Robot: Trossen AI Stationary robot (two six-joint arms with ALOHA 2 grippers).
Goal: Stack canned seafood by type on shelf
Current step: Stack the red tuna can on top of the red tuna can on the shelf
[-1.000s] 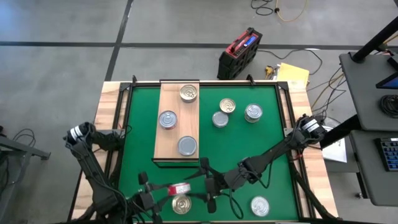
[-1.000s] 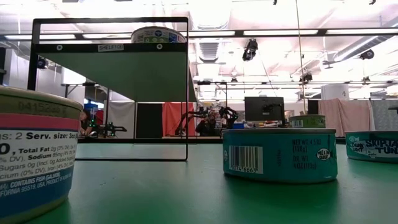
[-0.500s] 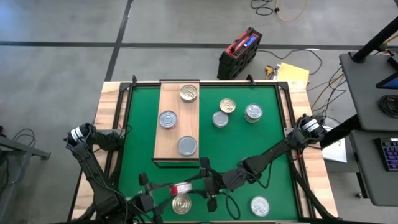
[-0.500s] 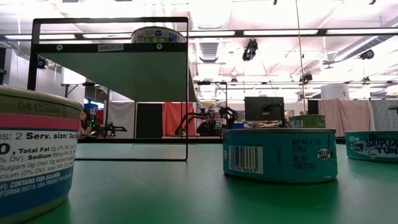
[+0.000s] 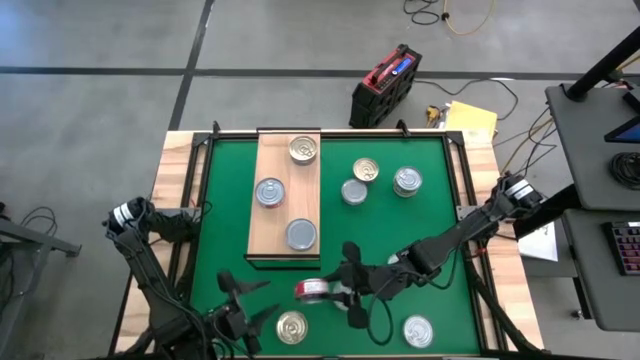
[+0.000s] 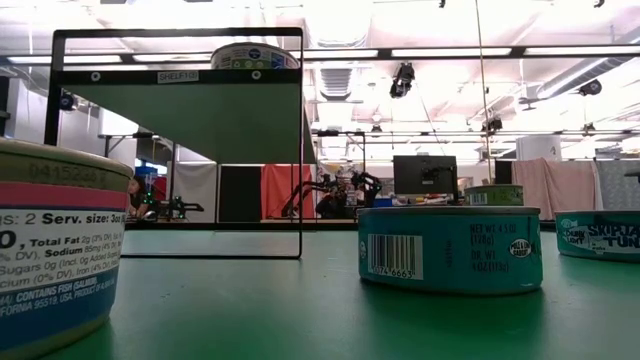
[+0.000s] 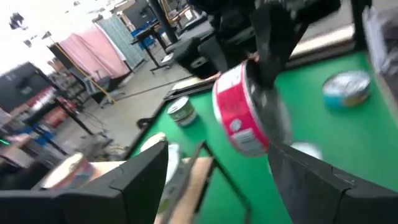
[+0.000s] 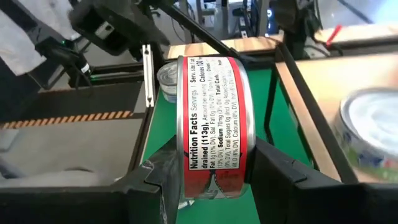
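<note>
The shelf [image 5: 288, 215], a light wooden board on the green mat's left half, carries three cans: a gold-lidded one [image 5: 303, 150] and two silver-lidded ones [image 5: 269, 191], [image 5: 301, 234]. Near the table's front, my right gripper [image 5: 330, 290] is shut on a red-labelled can [image 5: 314, 290] held above the mat. My left gripper [image 5: 247, 298] stands open just to the left of it, holding nothing. A gold-lidded can [image 5: 291, 326] lies on the mat below and between them. The left wrist view shows the red can [image 7: 241, 115] beyond my open left fingers [image 7: 140, 180]. My right gripper pinches the red can between its two fingers [image 8: 283, 171], one on each flat end [image 8: 245, 143]. It comes at it nearly level from the table's right side. The can stands on edge, its label band [image 8: 208, 118] facing the wrist camera, lifted clear of the mat.
Three more cans [image 5: 365, 170], [image 5: 353, 191], [image 5: 406, 181] sit on the mat right of the shelf, and a silver-lidded one [image 5: 417, 330] at the front right. In the low view a teal can [image 6: 450, 250] and a large near can [image 6: 55, 250] stand before the shelf frame [image 6: 175, 140].
My left gripper has opened and let go of the red can. My right gripper has carried the can a little toward the table's right and far side, rolling its wrist. The can is now clear of my left fingers.
</note>
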